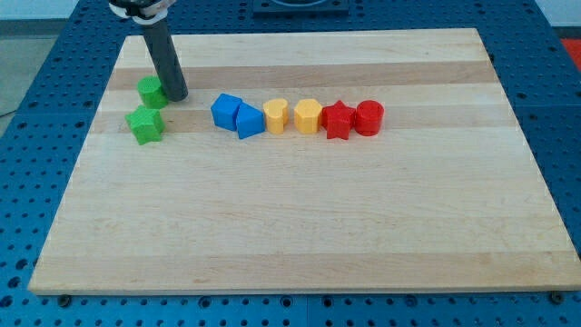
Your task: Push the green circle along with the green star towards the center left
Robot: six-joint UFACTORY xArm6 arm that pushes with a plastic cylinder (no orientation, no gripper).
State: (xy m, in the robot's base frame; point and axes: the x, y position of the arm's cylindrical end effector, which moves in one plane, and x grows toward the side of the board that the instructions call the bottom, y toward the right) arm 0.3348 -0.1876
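Observation:
The green circle (150, 91) sits near the view's upper left of the wooden board (300, 227). The green star (145, 124) lies just below it, touching or nearly touching. My tip (176, 96) stands right against the green circle's right side, above and to the right of the green star. The dark rod rises from there to the view's top.
A row of blocks runs right of my tip: a blue block (225, 110), a blue triangle-like block (250, 121), a yellow block (276, 116), a yellow hexagon-like block (308, 115), a red star (338, 120), a red cylinder (369, 118).

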